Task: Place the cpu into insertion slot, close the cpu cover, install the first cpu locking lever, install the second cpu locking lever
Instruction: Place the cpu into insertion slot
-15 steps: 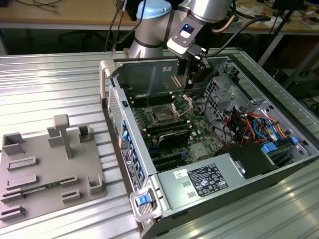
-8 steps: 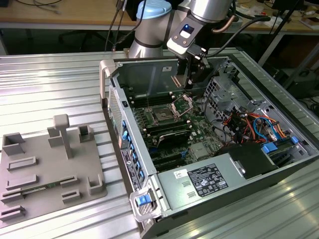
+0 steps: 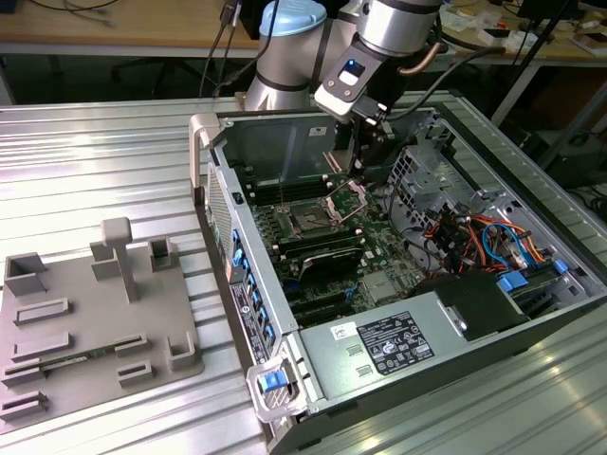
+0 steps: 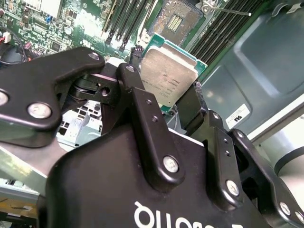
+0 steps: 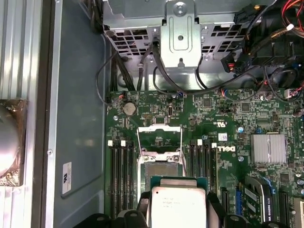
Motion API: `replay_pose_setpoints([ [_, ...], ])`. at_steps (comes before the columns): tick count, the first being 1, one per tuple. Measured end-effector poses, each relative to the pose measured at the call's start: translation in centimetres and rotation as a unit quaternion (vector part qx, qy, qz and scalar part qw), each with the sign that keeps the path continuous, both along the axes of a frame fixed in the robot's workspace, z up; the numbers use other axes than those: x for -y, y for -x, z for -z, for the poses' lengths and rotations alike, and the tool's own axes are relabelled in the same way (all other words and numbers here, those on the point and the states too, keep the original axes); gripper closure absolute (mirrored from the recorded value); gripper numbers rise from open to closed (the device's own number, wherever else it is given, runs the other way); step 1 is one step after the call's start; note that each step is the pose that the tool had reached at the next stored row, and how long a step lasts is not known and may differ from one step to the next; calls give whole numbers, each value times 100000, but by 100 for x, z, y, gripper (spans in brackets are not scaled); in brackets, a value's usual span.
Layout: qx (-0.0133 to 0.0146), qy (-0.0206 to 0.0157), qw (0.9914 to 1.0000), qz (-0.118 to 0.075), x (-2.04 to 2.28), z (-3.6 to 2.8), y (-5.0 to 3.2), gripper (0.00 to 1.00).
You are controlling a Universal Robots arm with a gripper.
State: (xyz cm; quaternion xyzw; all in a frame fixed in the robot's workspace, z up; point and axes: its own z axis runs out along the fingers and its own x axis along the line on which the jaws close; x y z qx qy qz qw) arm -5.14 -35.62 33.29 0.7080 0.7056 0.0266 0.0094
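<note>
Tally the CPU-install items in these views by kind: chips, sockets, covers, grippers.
cpu: 1, held in the gripper
insertion slot: 1, not yet filled
cpu cover: 1, open
gripper: 1
Total: 4

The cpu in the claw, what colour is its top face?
The cpu top is silver-grey, green-edged; clearest in the second wrist view.
</note>
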Motion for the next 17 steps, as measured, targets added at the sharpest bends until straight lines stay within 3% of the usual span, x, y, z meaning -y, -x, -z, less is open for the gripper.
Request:
replay_pose_setpoints([
  [11, -6, -4, 100000, -49, 0, 189, 0, 45],
  [17, -3, -7, 100000, -51, -12, 345, 0, 45],
])
